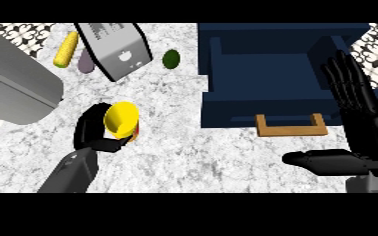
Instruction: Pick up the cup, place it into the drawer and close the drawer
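Cup (122, 117) tilted, mouth toward viewer

White-grey marbled countertop (192, 150) — patterned black-white floor tile (26, 32) at far corners.

A kitchen: a pale marbled table (184, 150) carries a silver toaster (114, 47), a yellow corn cob (66, 49), a green lime (171, 58) and a purple vegetable (86, 62), beside a navy drawer (266, 87) with a wooden handle (291, 125).
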